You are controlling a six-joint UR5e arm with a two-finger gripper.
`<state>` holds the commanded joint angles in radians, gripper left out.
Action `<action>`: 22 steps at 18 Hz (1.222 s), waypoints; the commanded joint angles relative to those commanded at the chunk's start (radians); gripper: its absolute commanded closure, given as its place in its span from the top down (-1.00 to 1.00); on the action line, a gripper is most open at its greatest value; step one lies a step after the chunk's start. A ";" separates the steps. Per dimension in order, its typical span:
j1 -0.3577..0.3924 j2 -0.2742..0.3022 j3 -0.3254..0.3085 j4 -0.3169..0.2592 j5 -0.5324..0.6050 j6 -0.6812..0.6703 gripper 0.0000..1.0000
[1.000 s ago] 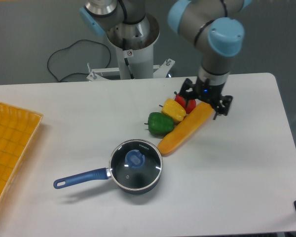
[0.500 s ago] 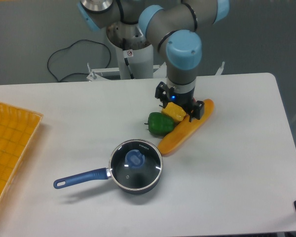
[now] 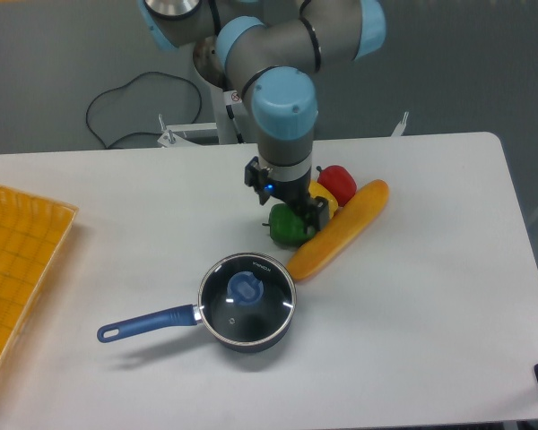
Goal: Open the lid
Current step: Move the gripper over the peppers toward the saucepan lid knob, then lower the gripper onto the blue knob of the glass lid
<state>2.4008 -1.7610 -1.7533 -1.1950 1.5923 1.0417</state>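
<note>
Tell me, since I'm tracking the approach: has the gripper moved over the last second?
Yes. The gripper has travelled left across the vegetables, from over the orange vegetable's far end to above the green pepper, nearer the lid.

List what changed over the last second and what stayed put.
The gripper swept left across the vegetables, from over the long orange vegetable to above the green pepper, nearer the saucepan. It took hold of nothing. The lid stayed on the saucepan; the vegetables did not move.
</note>
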 joint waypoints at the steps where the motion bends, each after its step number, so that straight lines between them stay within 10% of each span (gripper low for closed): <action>1: -0.011 -0.011 0.003 0.002 0.000 -0.011 0.99; 14: -0.046 -0.192 0.216 0.002 0.003 -0.014 1.00; 22: -0.049 -0.212 0.222 0.003 0.003 -0.022 1.00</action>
<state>2.3516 -1.9727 -1.5309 -1.1919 1.5953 1.0201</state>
